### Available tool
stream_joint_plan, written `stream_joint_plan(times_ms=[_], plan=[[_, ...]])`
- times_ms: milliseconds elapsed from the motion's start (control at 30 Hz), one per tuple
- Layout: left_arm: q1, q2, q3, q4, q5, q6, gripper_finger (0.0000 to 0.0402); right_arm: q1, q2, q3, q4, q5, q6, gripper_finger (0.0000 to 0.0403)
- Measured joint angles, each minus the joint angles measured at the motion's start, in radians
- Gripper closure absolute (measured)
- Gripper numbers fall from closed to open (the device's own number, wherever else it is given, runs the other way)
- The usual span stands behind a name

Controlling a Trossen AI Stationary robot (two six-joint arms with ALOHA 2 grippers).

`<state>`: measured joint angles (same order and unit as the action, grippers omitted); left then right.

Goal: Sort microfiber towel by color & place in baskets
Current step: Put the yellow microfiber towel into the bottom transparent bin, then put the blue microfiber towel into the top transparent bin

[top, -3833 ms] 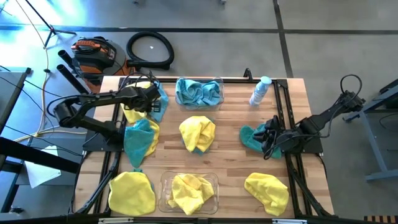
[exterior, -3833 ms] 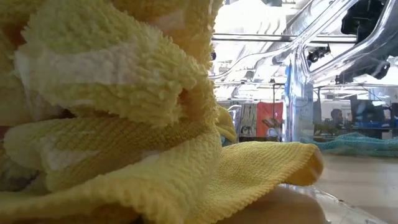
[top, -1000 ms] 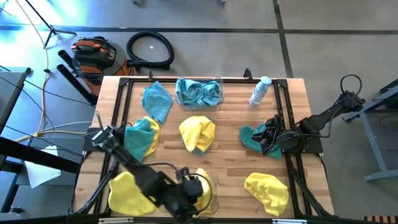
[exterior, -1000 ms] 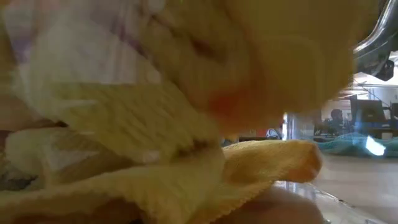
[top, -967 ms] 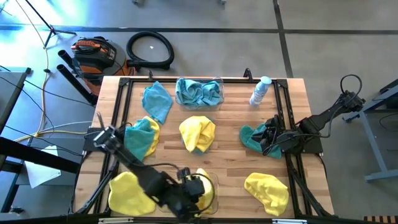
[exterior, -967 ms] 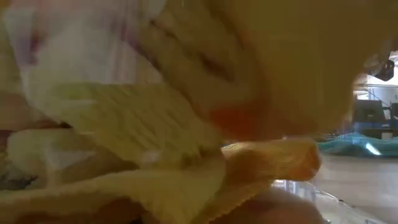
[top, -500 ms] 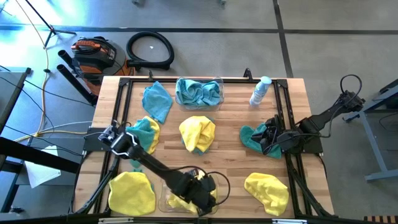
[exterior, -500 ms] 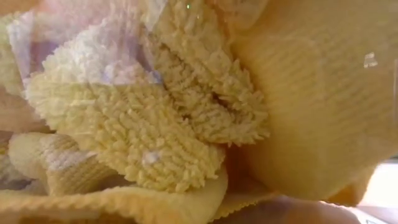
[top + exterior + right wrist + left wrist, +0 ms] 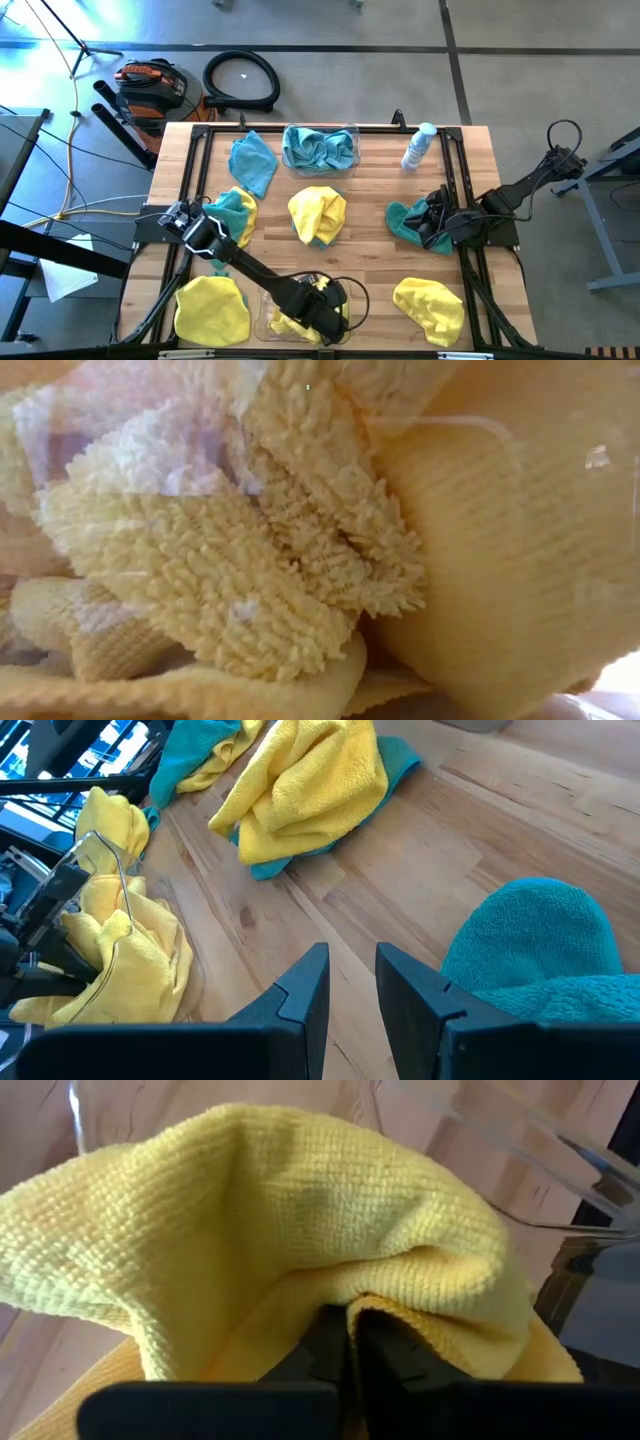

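My left gripper (image 9: pixel 328 312) is inside the near clear basket (image 9: pixel 268 292), shut on a yellow towel (image 9: pixel 300 1210). That towel lies on other yellow towels there and fills the low view (image 9: pixel 300 560). My right gripper (image 9: pixel 352 965) is open and empty at the table's right side, beside a teal towel (image 9: pixel 540 950). The far basket (image 9: pixel 352 132) holds teal towels. Loose on the table lie a teal towel (image 9: pixel 250 160), a teal and yellow pair (image 9: pixel 228 218), a yellow towel on a teal one (image 9: pixel 318 213), and two yellow towels (image 9: pixel 212 310) (image 9: pixel 430 308). My left gripper pinches a fold of the yellow towel (image 9: pixel 400 1305) between its two fingers. The cloth bulges up over the fingertips and hides their ends. The towel rests on the yellow towels in the near basket, bunched and slack.
A small white and light-blue bottle (image 9: pixel 418 147) stands at the far right of the table. The near basket's clear wall (image 9: pixel 520 1160) stands close ahead of my left gripper. Black frame rails run along the table's left and right sides (image 9: pixel 455 180).
My left gripper has gone toward the table's near edge and down into the near basket with the yellow towel. The towel now lies bunched against the basket's near wall and fills the low view.
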<state>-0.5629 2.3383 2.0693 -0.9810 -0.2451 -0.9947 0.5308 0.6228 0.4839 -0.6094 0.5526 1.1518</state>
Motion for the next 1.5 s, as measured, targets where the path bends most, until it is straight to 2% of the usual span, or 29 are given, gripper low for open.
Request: stream_joint_plan(times_ms=[333, 467, 633, 800, 900, 1000, 1267, 1500], plan=[[0.0, 0.005, 0.0, -0.002, 0.026, 0.003, 0.0299, 0.0, 0.0, 0.0, -0.001, 0.0, 0.0, 0.0325], [-0.001, -0.036, 0.0, -0.004, 0.026, 0.028, 0.0278, 0.0, 0.0, 0.0, -0.001, 0.0, 0.0, 0.0325], [-0.007, -0.117, 0.0, -0.014, 0.025, 0.082, 0.0273, 0.0, 0.0, 0.0, -0.014, 0.0, 0.003, 0.0325], [-0.006, -0.226, 0.0, -0.064, 0.022, 0.143, 0.0273, 0.0, 0.0, 0.0, -0.007, 0.0, 0.075, 0.0325], [-0.005, -0.278, 0.0, -0.105, -0.006, 0.139, 0.0273, 0.0, 0.001, 0.0, -0.007, 0.001, 0.078, 0.0325], [-0.008, -0.319, 0.0, -0.124, -0.035, 0.197, 0.0273, 0.0, 0.013, 0.0, -0.007, 0.005, 0.04, 0.0325], [0.003, -0.381, 0.0, -0.242, -0.08, 0.347, 0.0273, -0.001, 0.1, -0.001, -0.02, -0.013, -0.052, 0.032], [0.065, -0.391, 0.0, -0.327, -0.107, 0.447, 0.0273, -0.001, 0.17, -0.001, -0.045, -0.058, -0.053, 0.028]])
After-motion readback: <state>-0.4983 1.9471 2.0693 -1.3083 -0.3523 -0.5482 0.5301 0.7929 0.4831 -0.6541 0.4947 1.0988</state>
